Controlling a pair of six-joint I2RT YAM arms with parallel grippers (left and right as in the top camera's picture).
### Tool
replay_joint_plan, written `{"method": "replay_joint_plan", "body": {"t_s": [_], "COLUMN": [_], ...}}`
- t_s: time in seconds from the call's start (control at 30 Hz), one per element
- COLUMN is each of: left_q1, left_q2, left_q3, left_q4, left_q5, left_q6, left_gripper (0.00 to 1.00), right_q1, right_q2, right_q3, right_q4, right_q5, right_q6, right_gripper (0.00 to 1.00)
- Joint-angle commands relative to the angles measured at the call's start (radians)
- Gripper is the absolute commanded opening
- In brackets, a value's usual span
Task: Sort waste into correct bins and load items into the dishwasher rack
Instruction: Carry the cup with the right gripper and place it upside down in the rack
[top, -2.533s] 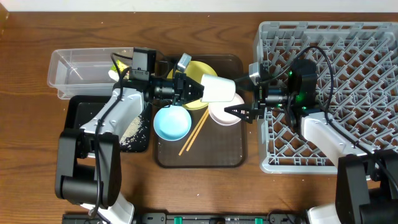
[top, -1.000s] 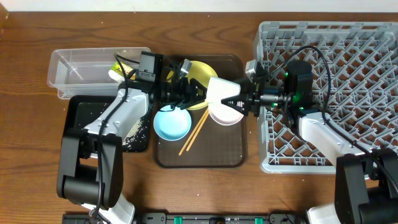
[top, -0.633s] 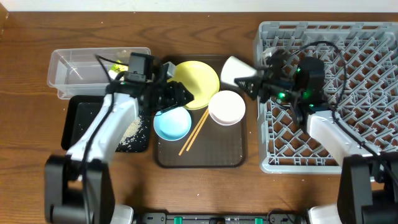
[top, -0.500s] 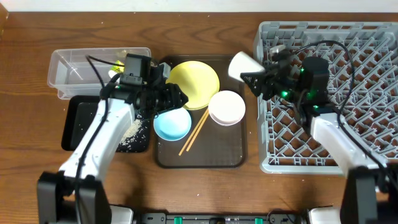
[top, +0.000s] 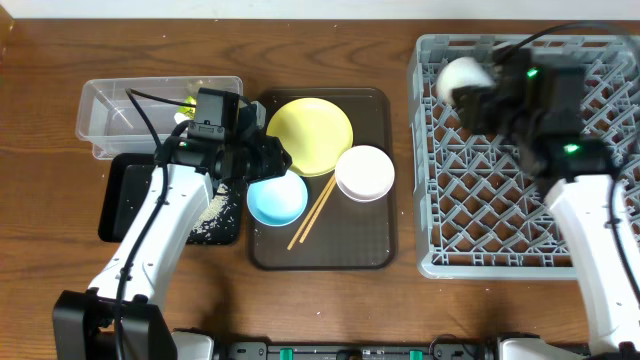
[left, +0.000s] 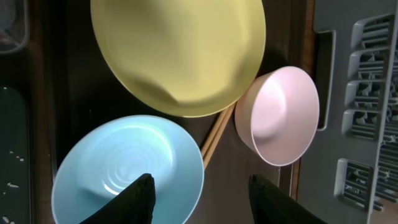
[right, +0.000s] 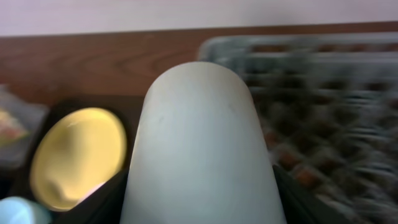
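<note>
Since half a second back, carries the small white cup (top: 462, 78) rightward from the left edge of the dishwasher rack (top: 530, 210) to above its upper-left cells. Grips it on its side in the right fingers (top: 484, 98), closed around it and not yet setting it down. Fills the lower middle of the right wrist view with that cup, blurred. Has the left fingers (left: 140, 194) now parted, empty, above the rim of the light blue bowl (top: 276, 198) left of centre.

Judged done: snack wrapper (top: 187, 105) inside the clear tub (top: 120, 115) at upper left, rice scraps (top: 210, 215) in the black tray (top: 125, 205) just below it. Shows a few white grains there in the left wrist view too.

Judged left: seating the cup in the rack, then moving over everything on the brown tray (top: 350, 245) at centre. Appears to hold nothing in the rack so far, though the right arm hides part of it.

Counted:
- one yellow plate (top: 310, 137)
- two bowls, the light blue one and a white bowl (top: 364, 173)
- one cup
- one pair of chopsticks (top: 312, 212), lying between the two bowls
- two bins, one rack and one brown tray on the bench
</note>
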Motion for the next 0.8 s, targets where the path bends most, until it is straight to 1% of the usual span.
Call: {"method": "replay_joint_plan", "body": {"t_s": [0.0, 0.17, 0.27, 0.47, 0.53, 0.63, 0.77], "left_q1": [0.004, 0.004, 0.004, 0.004, 0.004, 0.004, 0.004], "left_q2": [-0.011, -0.011, -0.011, -0.011, -0.011, -0.011, -0.011], "left_q3": [0.012, 0.012, 0.012, 0.012, 0.012, 0.012, 0.012], "left_q4": [-0.005, -0.005, -0.005, -0.005, -0.005, -0.005, -0.011], "left_q5": [-0.027, -0.027, -0.027, -0.027, -0.027, -0.027, -0.027], "left_q6": [0.024, 0.024, 0.024, 0.024, 0.024, 0.024, 0.024], "left_gripper": [0.51, 0.52, 0.52, 0.52, 0.52, 0.52, 0.51], "right_q1": [-0.053, -0.111, -0.138, -0.174, -0.178, -0.179, -0.177], "right_q2": [0.040, 0.145, 0.237, 0.459, 0.528, 0.611, 0.675], "right_q3": [0.114, 0.256, 0.371, 0.661, 0.750, 0.841, 0.858], "right_q4": [-0.054, -0.157, -0.232, -0.438, -0.477, -0.473, -0.407], "right_q5": [0.090, 0.090, 0.095, 0.097, 0.098, 0.121, 0.146], "right_q6": [-0.045, -0.083, -0.086, -0.097, -0.112, -0.125, -0.122], "right_gripper": [0.01, 0.01, 0.01, 0.01, 0.01, 0.01, 0.01]}}
